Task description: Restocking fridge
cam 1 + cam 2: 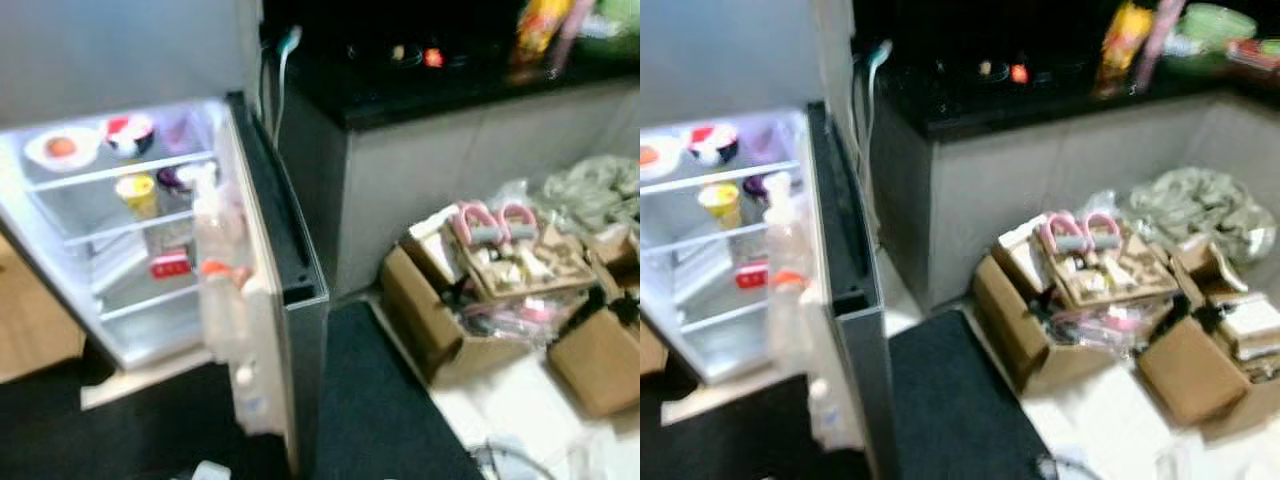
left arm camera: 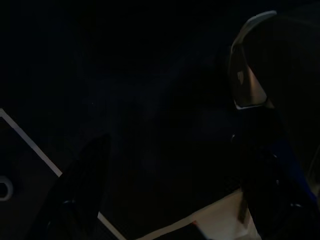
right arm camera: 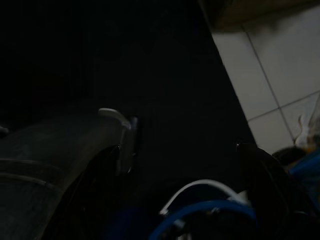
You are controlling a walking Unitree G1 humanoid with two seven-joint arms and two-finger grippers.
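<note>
**Mia:** What can you see?

**Ben:** A fridge (image 1: 150,230) with its door (image 1: 285,300) wide open. It is on the left. The light is on inside.

**Mia:** Is there food in it?

**Ben:** Yes. On the top shelf there is a white plate (image 1: 62,148) with something orange on it. Beside it sits a red, white and dark bowl (image 1: 130,134). One shelf down there is a yellow cup (image 1: 138,194). Lower still is a small red pack (image 1: 170,264). See-through bottles (image 1: 215,240) stand in the door rack.

**Mia:** What is on the right?

**Ben:** A black counter (image 1: 450,75) with a grey front. On the floor beside it are open cardboard boxes (image 1: 480,300) full of stuff. Two pink handles (image 1: 490,218) lie on top. A black mat (image 1: 370,400) lies between the fridge door and the boxes.

**Mia:** Where are the robot's claws?

**Ben:** Both wrist pictures are very dark. The left gripper (image 2: 170,200) hangs over dark floor, and its two fingers are spread apart with nothing between them. The right gripper (image 3: 190,170) hangs over the mat, near white tiles (image 3: 270,75). Its fingers are apart too, holding nothing.
</note>
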